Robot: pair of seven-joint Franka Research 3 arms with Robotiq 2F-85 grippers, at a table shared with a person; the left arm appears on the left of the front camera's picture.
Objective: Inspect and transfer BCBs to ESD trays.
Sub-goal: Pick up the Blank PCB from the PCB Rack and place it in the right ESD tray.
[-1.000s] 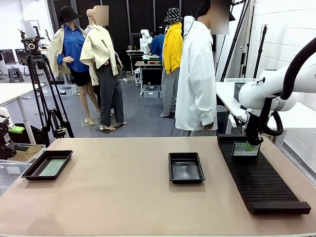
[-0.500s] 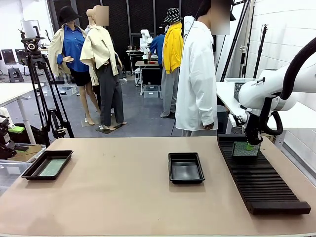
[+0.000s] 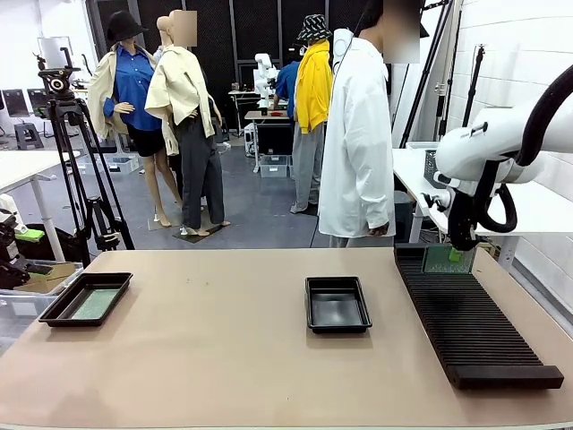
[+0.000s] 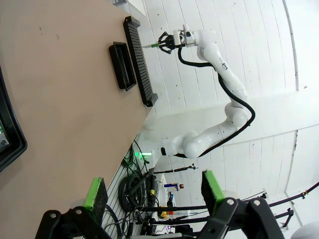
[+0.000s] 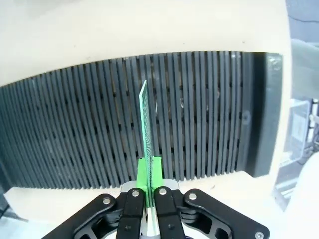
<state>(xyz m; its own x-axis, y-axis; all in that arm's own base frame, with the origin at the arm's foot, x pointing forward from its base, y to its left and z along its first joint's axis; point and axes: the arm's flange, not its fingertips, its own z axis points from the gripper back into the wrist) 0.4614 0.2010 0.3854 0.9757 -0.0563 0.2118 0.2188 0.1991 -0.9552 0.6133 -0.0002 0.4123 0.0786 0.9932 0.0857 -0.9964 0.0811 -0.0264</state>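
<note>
Right pincer clamped on a BCB, held edge-on above the rack. Left pincer spread apart, holding nothing. A second BCB lies in the left tray.

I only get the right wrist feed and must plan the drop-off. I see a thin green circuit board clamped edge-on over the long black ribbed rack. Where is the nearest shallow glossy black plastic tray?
Observer: The nearest shallow glossy black plastic tray sits in the middle of the tan table, to the robot's left of the long black ribbed rack, empty.
Operator: And the second tray?
Observer: The second tray is at the table's left edge, with another green board lying flat inside.
Operator: Is the left arm in my way?
Observer: No. The left gripper hangs open over the table by that tray, far from the right gripper and its thin green circuit board.
</note>
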